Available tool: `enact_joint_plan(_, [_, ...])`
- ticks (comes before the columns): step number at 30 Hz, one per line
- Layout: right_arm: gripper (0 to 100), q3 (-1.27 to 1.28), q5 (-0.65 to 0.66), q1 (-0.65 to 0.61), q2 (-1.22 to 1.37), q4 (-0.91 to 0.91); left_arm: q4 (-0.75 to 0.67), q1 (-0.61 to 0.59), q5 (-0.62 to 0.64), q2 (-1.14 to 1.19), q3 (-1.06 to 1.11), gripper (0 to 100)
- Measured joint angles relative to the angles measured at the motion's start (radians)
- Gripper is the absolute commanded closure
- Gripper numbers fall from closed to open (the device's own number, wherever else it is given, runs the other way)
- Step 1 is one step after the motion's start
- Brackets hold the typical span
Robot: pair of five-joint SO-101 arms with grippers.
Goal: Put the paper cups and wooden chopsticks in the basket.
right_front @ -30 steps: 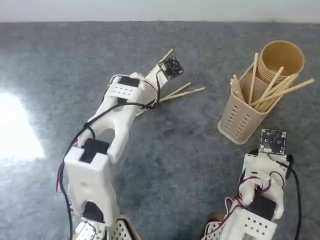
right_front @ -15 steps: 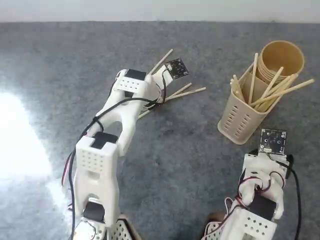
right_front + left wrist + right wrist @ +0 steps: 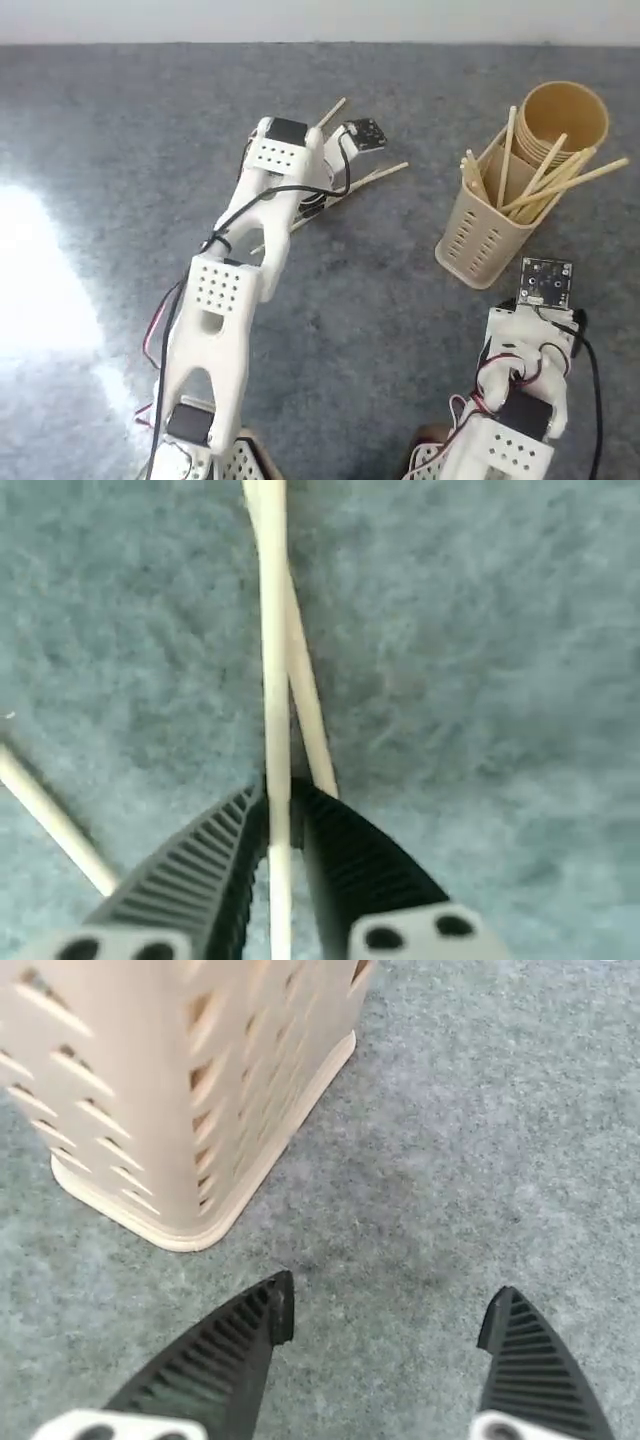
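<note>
A tan slotted basket (image 3: 488, 238) stands at the right of the table, holding stacked paper cups (image 3: 565, 115) and several wooden chopsticks (image 3: 560, 185). More chopsticks (image 3: 378, 175) lie loose on the grey mat, and one (image 3: 331, 111) pokes out behind the left arm (image 3: 285, 160). My left gripper (image 3: 278, 792) is shut on one chopstick (image 3: 272, 630). A second chopstick (image 3: 312, 725) lies just under it, and a third (image 3: 48, 820) lies off to the side. My right gripper (image 3: 392, 1310) is open over bare mat, close to the basket's (image 3: 170, 1090) base.
The grey mat (image 3: 380, 300) runs between the two arms. A bright glare patch (image 3: 30, 260) lies at the left. The right arm (image 3: 530, 370) sits just in front of the basket.
The left arm has stretched farther out and to the right over the loose chopsticks, which shifted slightly. The right arm has not moved.
</note>
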Motion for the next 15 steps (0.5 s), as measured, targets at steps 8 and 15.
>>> enact_joint_plan(8, [69.6, 0.000, 0.000, 0.000, 0.000, 0.000, 0.104, 0.014, 0.020, 0.124, -0.315, 99])
enact_joint_plan(15, [69.6, 0.000, 0.000, 0.000, 0.000, 0.000, 0.103, 0.046, 0.077, 0.083, -0.354, 99])
